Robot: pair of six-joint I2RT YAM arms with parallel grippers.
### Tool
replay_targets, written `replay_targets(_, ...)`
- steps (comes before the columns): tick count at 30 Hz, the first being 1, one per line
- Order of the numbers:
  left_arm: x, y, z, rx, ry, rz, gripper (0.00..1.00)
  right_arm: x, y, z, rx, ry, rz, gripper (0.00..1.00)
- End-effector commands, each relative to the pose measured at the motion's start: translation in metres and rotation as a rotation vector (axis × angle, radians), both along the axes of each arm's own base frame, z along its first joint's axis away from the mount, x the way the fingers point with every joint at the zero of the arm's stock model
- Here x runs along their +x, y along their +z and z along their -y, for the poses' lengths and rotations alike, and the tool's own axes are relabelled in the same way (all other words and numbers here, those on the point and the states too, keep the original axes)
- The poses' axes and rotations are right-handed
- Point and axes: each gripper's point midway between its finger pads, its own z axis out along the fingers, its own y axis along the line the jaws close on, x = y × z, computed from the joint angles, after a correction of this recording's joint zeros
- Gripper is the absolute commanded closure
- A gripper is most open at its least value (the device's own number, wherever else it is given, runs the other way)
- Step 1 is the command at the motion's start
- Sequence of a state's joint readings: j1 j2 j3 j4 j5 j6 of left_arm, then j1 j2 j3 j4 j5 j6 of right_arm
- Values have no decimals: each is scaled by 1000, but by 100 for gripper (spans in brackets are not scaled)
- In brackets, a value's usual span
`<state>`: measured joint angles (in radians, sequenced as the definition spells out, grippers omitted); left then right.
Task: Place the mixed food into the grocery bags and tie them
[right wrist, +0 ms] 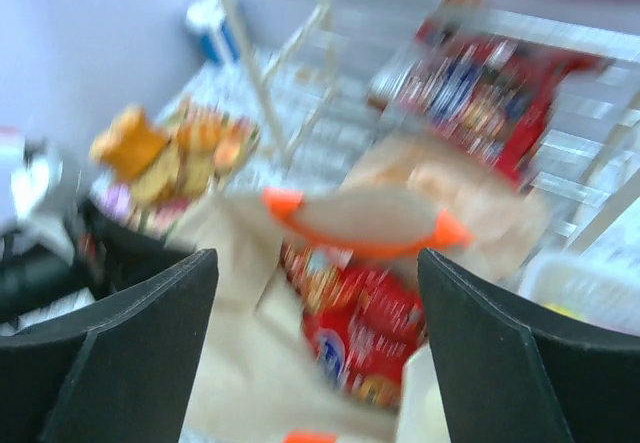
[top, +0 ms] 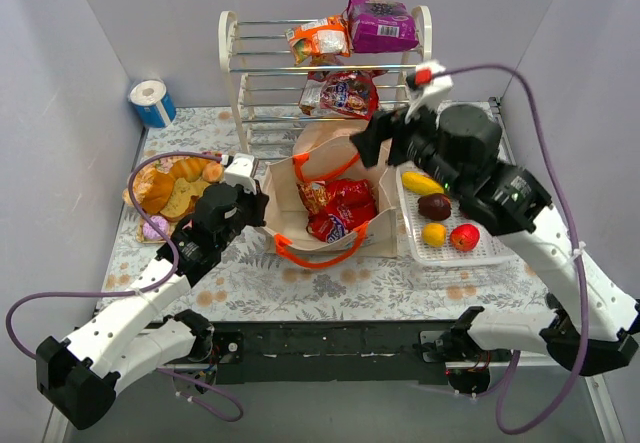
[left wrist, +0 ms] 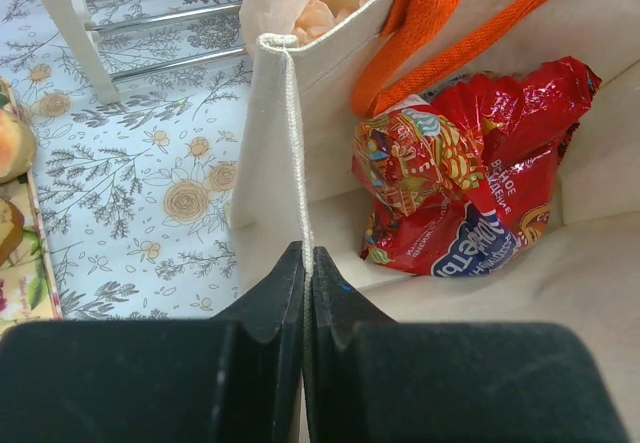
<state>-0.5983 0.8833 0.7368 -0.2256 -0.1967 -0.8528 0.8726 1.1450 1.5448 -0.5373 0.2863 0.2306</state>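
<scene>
The beige canvas tote (top: 300,178) with orange handles stands open mid-table. Red snack packets (top: 340,210) lie inside it and show in the left wrist view (left wrist: 470,178). My left gripper (top: 262,206) is shut on the tote's left rim seam (left wrist: 292,133), its fingertips (left wrist: 305,255) pinching the cloth. My right gripper (top: 368,143) is open and empty above the tote's back right corner. Its view is blurred and shows the tote (right wrist: 240,363) and packets (right wrist: 380,333) between the jaws (right wrist: 318,263). A peach plastic bag (top: 322,143) lies behind the tote.
A white rack (top: 240,73) at the back holds orange (top: 318,39), purple (top: 380,25) and red (top: 347,94) packets. A white lattice basket (top: 490,253) on the right holds yellow (top: 420,181), dark purple (top: 434,206), orange (top: 434,233) and red (top: 464,236) fruit. Pastries (top: 170,188) lie at the left.
</scene>
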Motion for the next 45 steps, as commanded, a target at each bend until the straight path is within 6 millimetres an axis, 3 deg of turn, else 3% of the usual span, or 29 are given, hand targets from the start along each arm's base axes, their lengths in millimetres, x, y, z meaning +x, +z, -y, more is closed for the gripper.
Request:
replay_targets(1,2,1,1,-22,1,14,100,66,60,18,13,-75,147,12)
replay_targets(7,-3,-5,11,-41,-52,-10,100,140,94,19,0,-107,326,10)
replay_targets(11,-3,-10,13,-34,-64,-26,100,173,107,15,-17,-96,458,10)
replay_targets(13,-4,-11,15,-34,-73,-30,100,192,101,15,-42,-128,489,9)
replay_targets(14,-4,-11,16,-36,-80,-31,100,197,115,16,-18,-146,557,8)
replay_targets(16,-5,-12,17,-39,-88,-37,100,212,107,16,-41,-173,586,7)
replay_targets(17,-6,-13,18,-38,-94,-40,100,215,114,18,-26,-191,627,7)
replay_targets(21,-5,-15,20,-38,-100,-49,100,238,108,19,-39,-246,688,6)
replay_targets(27,-6,-16,22,-37,-111,-56,100,285,88,0,-146,-244,695,5)
replay_targets(28,-6,-17,22,-35,-112,-59,100,300,66,-4,-182,-245,656,5)
replay_targets(29,-6,-17,22,-35,-111,-58,100,304,72,-2,-184,-264,669,5)
replay_targets(31,-6,-17,22,-35,-111,-58,100,322,52,2,-227,-298,635,6)
replay_targets(36,-5,-18,20,-27,-103,-59,100,335,22,16,-256,-354,568,13)
replay_targets(38,-5,-17,20,-30,-101,-57,100,331,23,19,-241,-360,573,19)
replay_targets(39,-5,-19,19,-27,-101,-61,100,332,10,20,-251,-356,553,21)
replay_targets(45,-5,-20,20,-24,-103,-66,100,324,10,26,-222,-335,537,37)
